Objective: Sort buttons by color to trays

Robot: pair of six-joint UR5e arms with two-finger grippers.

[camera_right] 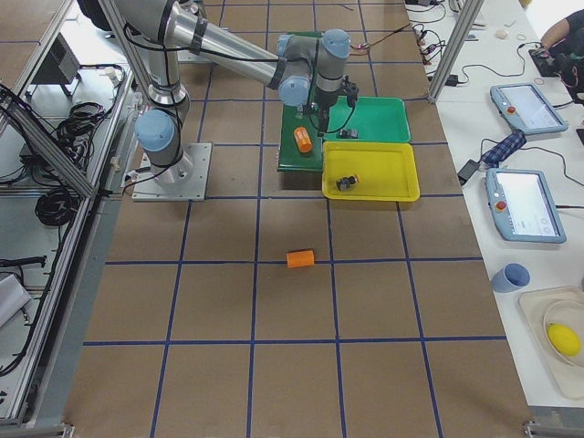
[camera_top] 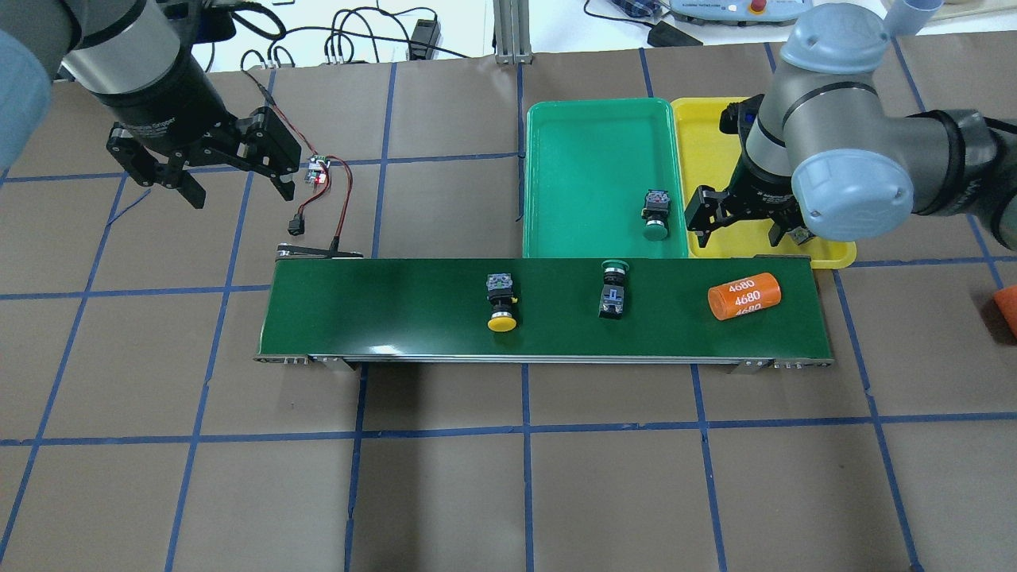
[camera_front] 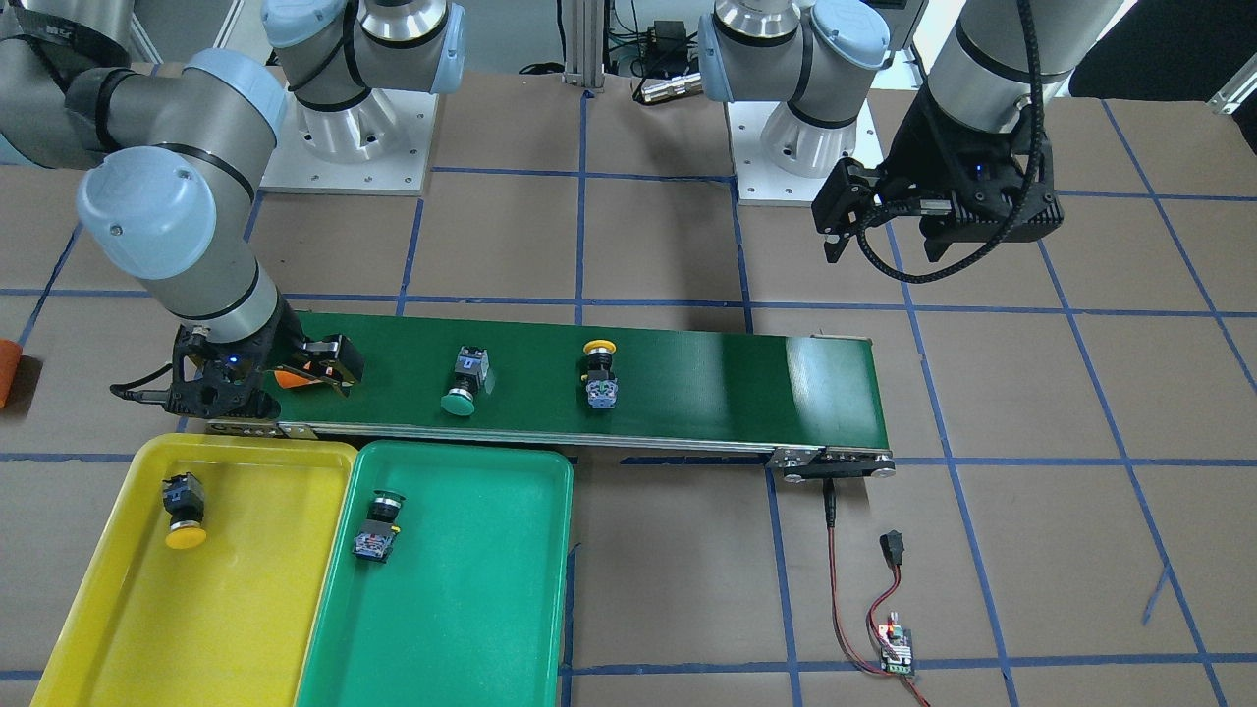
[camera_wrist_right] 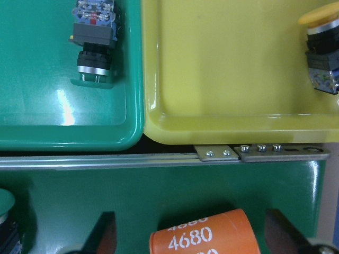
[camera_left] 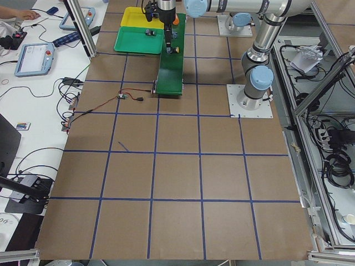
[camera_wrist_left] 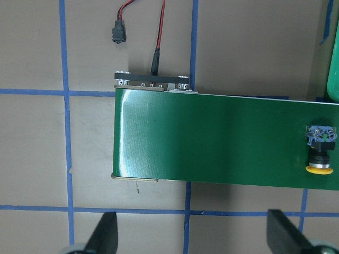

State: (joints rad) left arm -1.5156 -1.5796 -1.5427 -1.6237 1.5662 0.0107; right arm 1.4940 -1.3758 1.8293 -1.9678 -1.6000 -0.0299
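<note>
The brown bench, gridded with blue tape, carries everything. The long, dark green conveyor belt lies across it.

The left arm hangs over the bench off the belt's end farthest from the trays. The left jaws are spread wide with nothing between them. The right arm reaches over the belt's opposite end. The right jaws also stand apart and grip nothing.

The yellow tray and the green tray lie rim against rim, just beside the belt's long edge away from the robot. The yellow one sits at the belt's end and the green one nearer its middle.

An orange cylinder marked 4680 lies on its side on the belt, near the end by the trays.

A yellow-capped button lies on the belt about midway along it. A green-capped button lies on the belt between that one and the cylinder. A second green-capped button lies in the green tray, near the wall next to the belt. A second yellow-capped button lies in the yellow tray, in the corner nearest the belt's end.

A small circuit board with red and black wires rests on the bench off the belt's far end.
</note>
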